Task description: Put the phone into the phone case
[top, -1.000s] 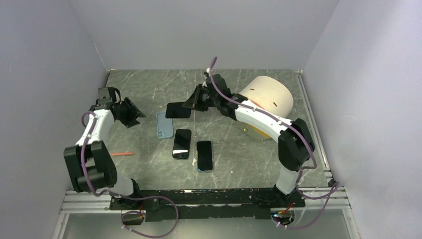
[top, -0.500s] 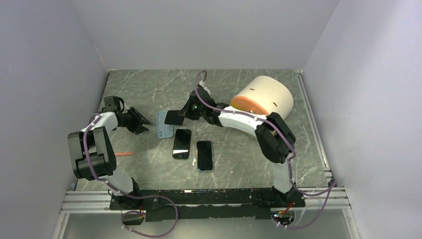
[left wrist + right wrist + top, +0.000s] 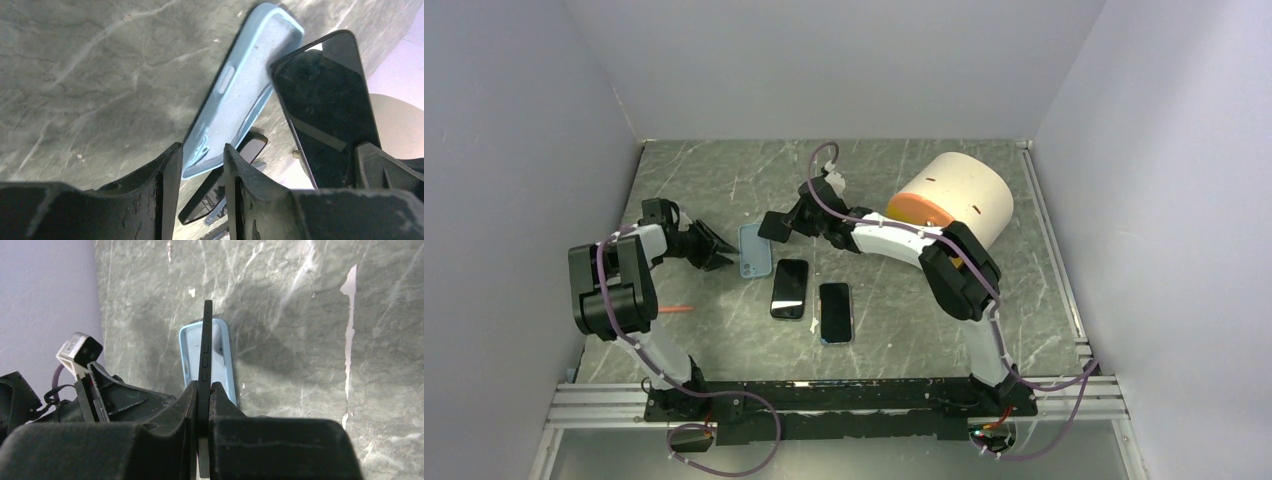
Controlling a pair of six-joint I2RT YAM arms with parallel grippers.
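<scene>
With the right gripper (image 3: 202,387) pinching the slim black phone (image 3: 205,340) and the left gripper (image 3: 201,150) narrowly parted, we judged the phone had to lie flat over the pale-blue rubbery case (image 3: 223,365).

Your worktop (image 3: 75,75) has a grey-green stone look with white veins, smooth with a dull sheen. The phone case (image 3: 240,95) is pale blue, soft-looking plastic, matt, with a finely grained inner face. The phone (image 3: 325,100) shows you a glossy black glass front that mirrors the light. The left fingers (image 3: 155,195) are black plastic, matt and scuffed rough; the right fingers (image 3: 172,407) look the same.
</scene>
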